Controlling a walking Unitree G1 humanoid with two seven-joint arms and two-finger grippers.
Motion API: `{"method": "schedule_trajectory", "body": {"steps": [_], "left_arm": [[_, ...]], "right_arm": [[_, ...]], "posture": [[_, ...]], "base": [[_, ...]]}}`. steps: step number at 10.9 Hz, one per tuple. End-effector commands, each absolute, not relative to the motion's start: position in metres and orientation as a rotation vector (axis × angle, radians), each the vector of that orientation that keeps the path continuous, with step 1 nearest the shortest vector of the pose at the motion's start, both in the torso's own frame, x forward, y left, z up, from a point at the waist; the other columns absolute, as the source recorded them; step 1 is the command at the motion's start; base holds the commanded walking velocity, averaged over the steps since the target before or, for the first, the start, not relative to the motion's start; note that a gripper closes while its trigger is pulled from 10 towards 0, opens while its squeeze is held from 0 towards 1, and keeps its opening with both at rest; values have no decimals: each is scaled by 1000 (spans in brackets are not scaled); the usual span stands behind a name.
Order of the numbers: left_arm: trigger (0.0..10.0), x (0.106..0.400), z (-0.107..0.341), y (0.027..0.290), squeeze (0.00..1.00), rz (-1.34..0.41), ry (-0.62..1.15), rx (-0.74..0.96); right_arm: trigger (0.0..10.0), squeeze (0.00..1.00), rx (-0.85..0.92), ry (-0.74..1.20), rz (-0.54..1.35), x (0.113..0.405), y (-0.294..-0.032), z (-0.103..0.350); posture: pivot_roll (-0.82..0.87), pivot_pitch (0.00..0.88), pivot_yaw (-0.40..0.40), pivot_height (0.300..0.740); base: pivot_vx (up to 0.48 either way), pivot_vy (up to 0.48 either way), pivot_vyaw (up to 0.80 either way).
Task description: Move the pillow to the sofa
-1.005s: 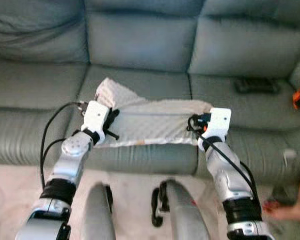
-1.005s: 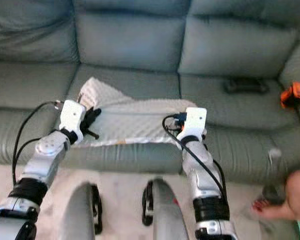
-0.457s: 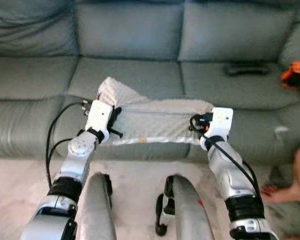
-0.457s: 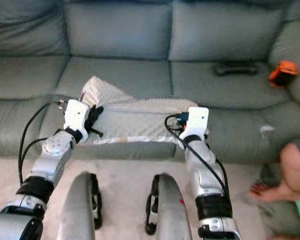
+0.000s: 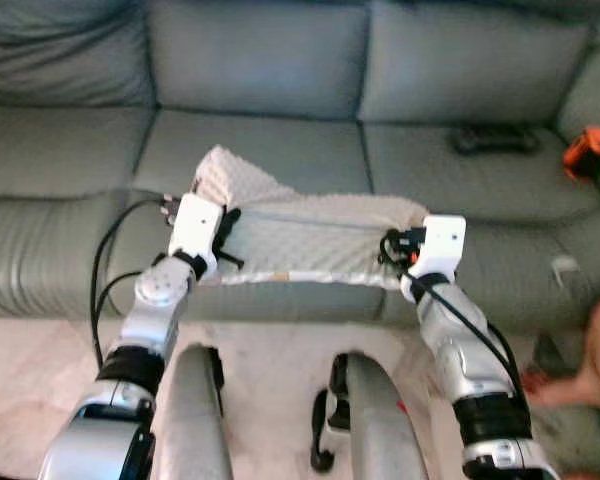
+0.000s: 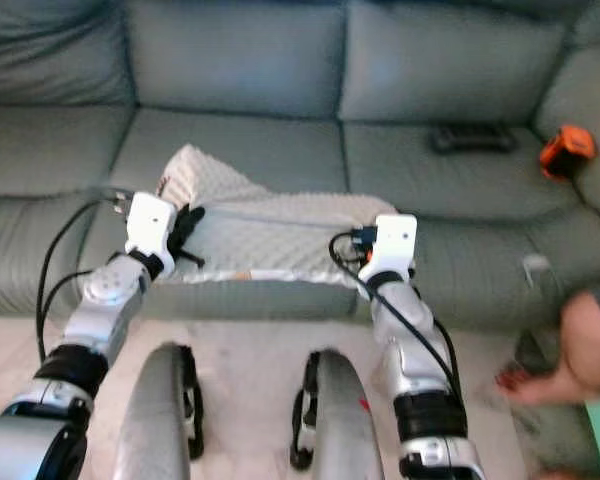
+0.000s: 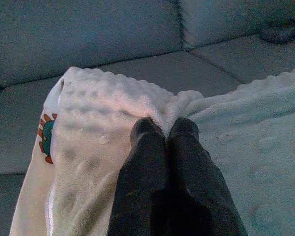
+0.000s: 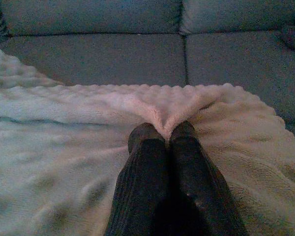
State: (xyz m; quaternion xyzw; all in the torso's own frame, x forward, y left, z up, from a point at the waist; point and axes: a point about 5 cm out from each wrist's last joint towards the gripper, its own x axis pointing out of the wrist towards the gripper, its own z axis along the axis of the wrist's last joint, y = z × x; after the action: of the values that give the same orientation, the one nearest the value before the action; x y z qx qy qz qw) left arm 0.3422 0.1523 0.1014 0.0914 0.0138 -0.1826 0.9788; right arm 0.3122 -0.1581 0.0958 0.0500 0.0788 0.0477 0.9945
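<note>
A white, bumpy-textured pillow (image 5: 310,238) is stretched between my two grippers above the front edge of the grey-green sofa (image 5: 270,70). My left gripper (image 7: 165,132) is shut on the pillow's left side, where a small orange and teal print (image 7: 45,139) shows. On the pillow's right corner my right gripper (image 8: 163,133) is shut, pinching a fold of the fabric. In the head views the left gripper (image 5: 223,232) and right gripper (image 5: 392,247) hold the pillow over the middle seat cushion (image 5: 270,155).
A black remote-like object (image 5: 493,138) lies on the right seat cushion. An orange and black item (image 5: 591,150) sits near the sofa's right arm. A person's leg and foot (image 5: 590,360) are on the floor at the right. My own legs (image 5: 280,420) stand before the sofa.
The camera has shifted slightly. Both grippers have lowered the pillow a little, still shut on it. The person's foot has stayed in place at the right.
</note>
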Motion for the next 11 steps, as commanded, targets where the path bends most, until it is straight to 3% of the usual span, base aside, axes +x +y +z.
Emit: {"method": "schedule_trajectory", "body": {"steps": [1, 3, 9, 11], "left_arm": [[10000, 344, 105, 167, 0, -297, 10, 182], [10000, 343, 103, 169, 0, -294, 19, 184], [10000, 345, 103, 169, 0, -273, 6, 211], [10000, 349, 103, 171, 0, -217, 14, 242]], "right_arm": [[10000, 0, 86, 127, 40, 311, -174, 102], [10000, 0, 82, 130, 47, 311, -173, 101], [10000, 0, 81, 134, 41, 311, -174, 100], [10000, 0, 67, 125, 36, 321, -188, 106]], "posture": [[-78, 235, -71, 630], [-72, 232, -73, 630], [-64, 235, -68, 630], [-59, 264, -64, 630]], "base": [[386, 285, 0], [336, 339, 0], [0, 0, 0], [0, 0, 0]]}}
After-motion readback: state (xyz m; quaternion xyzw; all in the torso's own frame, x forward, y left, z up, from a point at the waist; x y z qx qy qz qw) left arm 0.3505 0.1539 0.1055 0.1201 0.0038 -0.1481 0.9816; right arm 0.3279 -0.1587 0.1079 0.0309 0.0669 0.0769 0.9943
